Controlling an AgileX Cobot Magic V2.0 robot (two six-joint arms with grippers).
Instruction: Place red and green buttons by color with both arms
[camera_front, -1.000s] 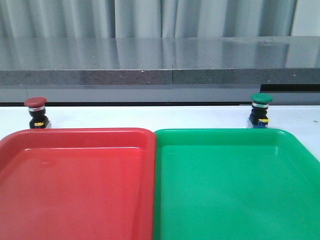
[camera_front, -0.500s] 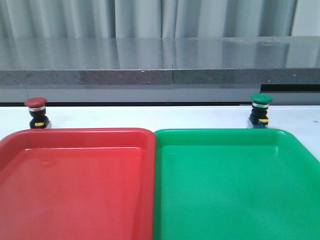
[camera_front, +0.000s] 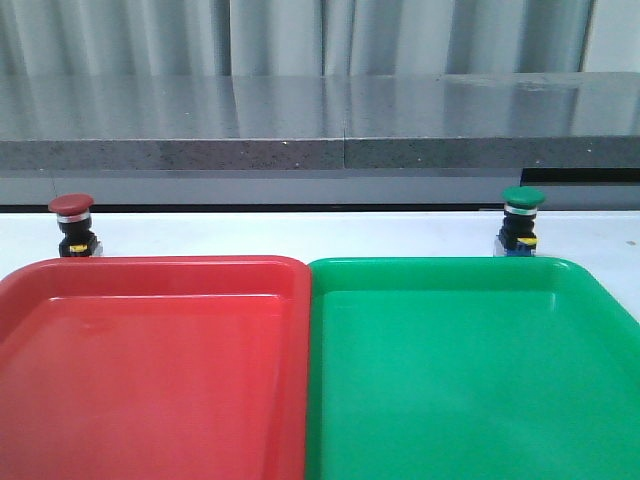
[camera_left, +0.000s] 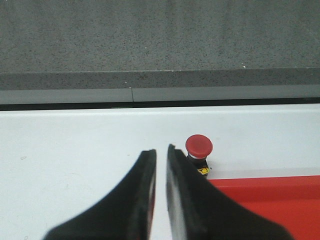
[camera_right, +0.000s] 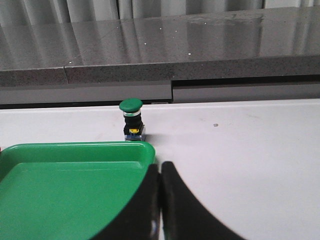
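The red button (camera_front: 72, 224) stands upright on the white table behind the red tray's far left corner; it also shows in the left wrist view (camera_left: 199, 152). The green button (camera_front: 521, 220) stands upright behind the green tray's far right corner; it also shows in the right wrist view (camera_right: 132, 120). My left gripper (camera_left: 161, 149) is empty, its fingers nearly together with a thin slit, short of and beside the red button. My right gripper (camera_right: 160, 164) is shut and empty at the green tray's corner, well short of the green button. Neither arm shows in the front view.
A red tray (camera_front: 150, 370) and a green tray (camera_front: 470, 370) lie side by side, touching, at the table's front; both hold nothing. A dark grey ledge (camera_front: 320, 150) runs along the back of the white table (camera_front: 300, 232).
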